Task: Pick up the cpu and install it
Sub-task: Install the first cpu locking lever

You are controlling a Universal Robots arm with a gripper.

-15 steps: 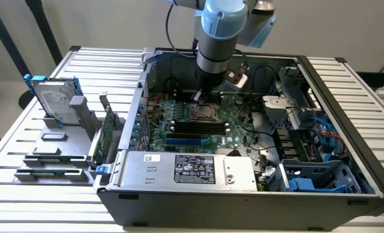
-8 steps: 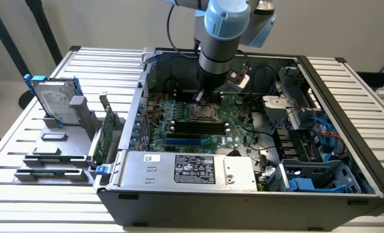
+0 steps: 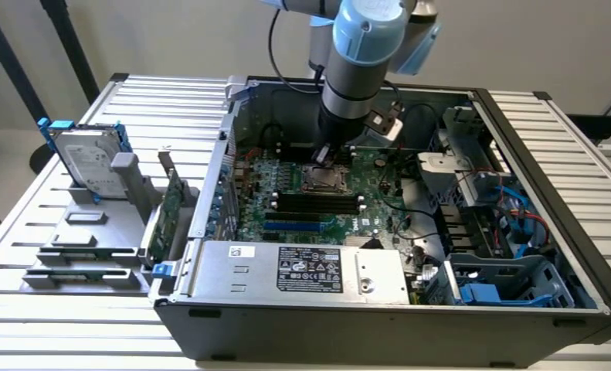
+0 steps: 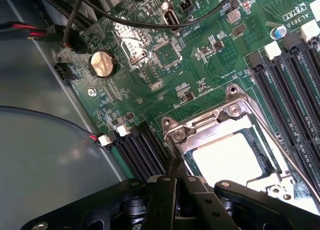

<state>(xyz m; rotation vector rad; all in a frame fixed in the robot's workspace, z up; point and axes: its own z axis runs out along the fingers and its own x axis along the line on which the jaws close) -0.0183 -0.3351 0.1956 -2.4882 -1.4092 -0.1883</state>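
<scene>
In the exterior view, my arm comes down from twelve o'clock into the open computer case (image 3: pixel 511 305), and my gripper (image 3: pixel 324 157) hangs just above the socket frame (image 3: pixel 324 180) on the motherboard (image 3: pixel 316 205). The hard drive (image 3: pixel 86 161) stands in its holder well apart, at nine o'clock from the case. The case walls rise on all sides, and a black cable (image 3: pixel 413 116) loops near my wrist at two o'clock, so I judge the free room is mostly straight upward.

In the wrist view, my gripper (image 4: pixel 176 182) has its fingers (image 4: pixel 161 200) together, with nothing visible between them. The cpu (image 4: pixel 227 157) lies flat inside the socket frame (image 4: pixel 235 113), its pale top showing in the frame's window, so it looks already seated. My fingertips are at the frame's edge at nine o'clock from the chip. To do this step well, I think I should keep vertical and not push sideways, because the memory slots (image 4: pixel 290 90) at two o'clock and the other slots (image 4: pixel 142 150) at nine o'clock stand close to the frame.
</scene>
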